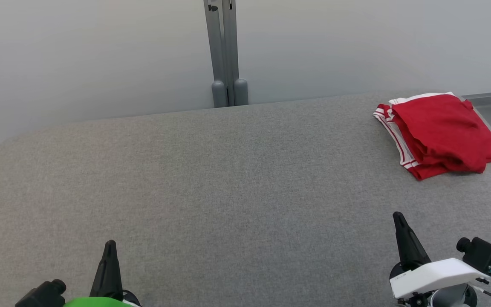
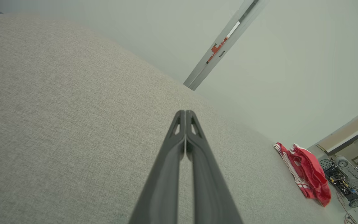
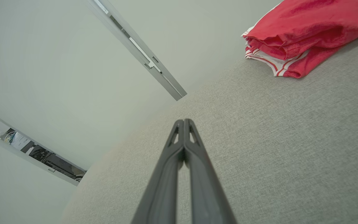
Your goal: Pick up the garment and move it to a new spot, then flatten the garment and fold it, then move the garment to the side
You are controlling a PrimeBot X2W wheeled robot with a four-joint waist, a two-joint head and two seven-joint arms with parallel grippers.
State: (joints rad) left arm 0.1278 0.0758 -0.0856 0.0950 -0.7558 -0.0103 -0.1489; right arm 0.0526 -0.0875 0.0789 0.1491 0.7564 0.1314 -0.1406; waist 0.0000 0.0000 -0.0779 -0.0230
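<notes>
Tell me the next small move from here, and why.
Probably just park both arms, nothing more. The red garment already lies folded near the far right corner of the table. The left claw and right claw are shut, empty and well apart from it, so the job looks finished.

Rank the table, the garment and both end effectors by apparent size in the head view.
1. table: largest by far.
2. red garment.
3. right end effector and left end effector: these look about alike, so they are unranked. Both sit nearest the camera, which inflates them.
</notes>
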